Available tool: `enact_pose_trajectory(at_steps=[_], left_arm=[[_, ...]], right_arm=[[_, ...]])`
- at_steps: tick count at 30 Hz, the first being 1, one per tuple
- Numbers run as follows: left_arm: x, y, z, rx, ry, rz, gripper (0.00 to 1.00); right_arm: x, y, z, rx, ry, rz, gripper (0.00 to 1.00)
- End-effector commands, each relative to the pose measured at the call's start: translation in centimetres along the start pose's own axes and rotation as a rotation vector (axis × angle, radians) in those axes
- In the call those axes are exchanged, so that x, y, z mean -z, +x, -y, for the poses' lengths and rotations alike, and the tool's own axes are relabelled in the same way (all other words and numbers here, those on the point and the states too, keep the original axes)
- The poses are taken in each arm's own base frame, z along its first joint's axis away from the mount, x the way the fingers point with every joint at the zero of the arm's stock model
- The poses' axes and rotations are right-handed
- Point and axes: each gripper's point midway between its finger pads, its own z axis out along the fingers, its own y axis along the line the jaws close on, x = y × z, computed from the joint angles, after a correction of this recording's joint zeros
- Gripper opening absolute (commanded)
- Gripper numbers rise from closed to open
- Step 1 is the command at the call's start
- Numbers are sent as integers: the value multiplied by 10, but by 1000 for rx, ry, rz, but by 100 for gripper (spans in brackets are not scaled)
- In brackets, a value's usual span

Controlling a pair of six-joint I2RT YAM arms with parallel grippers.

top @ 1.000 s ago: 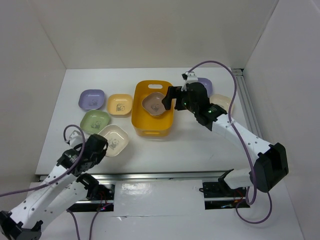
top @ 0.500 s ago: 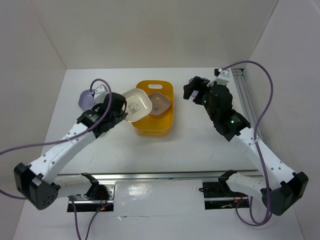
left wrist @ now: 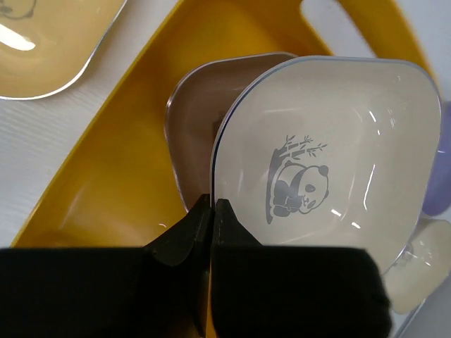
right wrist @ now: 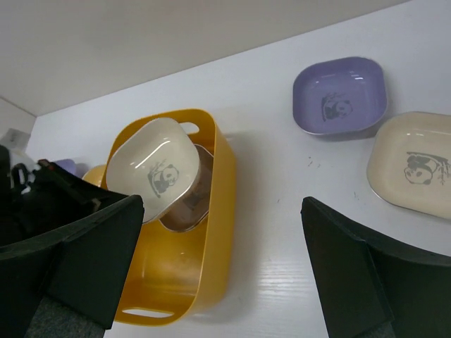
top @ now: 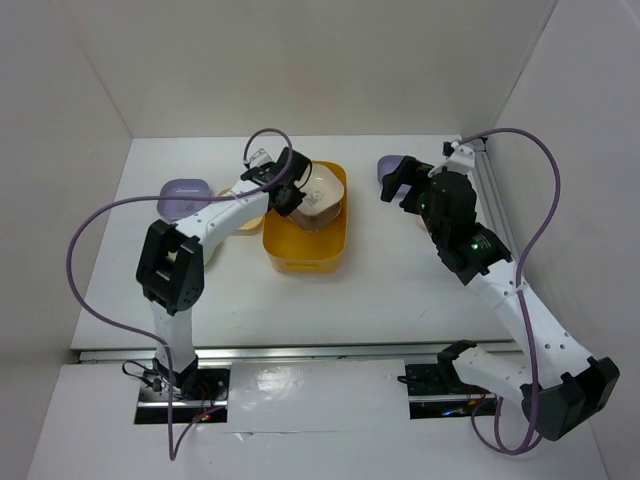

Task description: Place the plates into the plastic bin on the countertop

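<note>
The yellow-orange bin (top: pixel 305 235) sits mid-table, toward the far edge, with a brown-mauve plate (left wrist: pixel 190 98) inside at its far end. The left fingers (left wrist: pixel 180 239) pinch narrowly on the rim of a cream panda plate (left wrist: pixel 331 155), which sits over the brown one within the bin. The right fingers (right wrist: pixel 359 274) are spread wide and hold nothing. They hang above the table near a lavender plate (right wrist: pixel 340 95) and a second cream plate (right wrist: pixel 416 165), both toward the far right corner.

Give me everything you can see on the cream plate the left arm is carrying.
The cream plate is a shallow rounded-square dish, glossy and plastic-looking, with a grey panda-and-bamboo print at its centre. The left gripper is shut on its rim. It hangs over the plastic bin, overlapping the brown-mauve plate lying there; contact between them cannot be told.
</note>
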Motion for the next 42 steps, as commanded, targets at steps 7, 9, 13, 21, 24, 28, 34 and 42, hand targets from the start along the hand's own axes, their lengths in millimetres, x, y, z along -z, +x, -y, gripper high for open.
enact_pose_trajectory(at_steps=[7, 9, 13, 21, 24, 28, 34, 42], left_arm=[[-15, 4, 12, 74, 14, -62, 0], [-20, 8, 13, 63, 11, -75, 6], [-19, 10, 18, 44, 29, -93, 58], [46, -23, 37, -21, 180, 13, 85], [81, -53, 20, -39, 177, 141, 100], [86, -74, -44, -11, 23, 190, 100], [87, -103, -152, 172, -166, 289, 100], [47, -106, -259, 407, -348, 223, 100]], right_arm=[[3, 3, 3, -6, -37, -19, 100], [2, 1, 3, -11, -46, -15, 100], [1, 6, -1, 1, -69, -36, 100], [1, 6, 0, -1, -71, -38, 100], [0, 7, -4, -3, -95, -38, 100], [-2, 20, -6, -1, -127, -65, 100], [-5, 45, -2, 4, -148, -118, 100], [-10, 63, -13, 4, -223, -171, 100]])
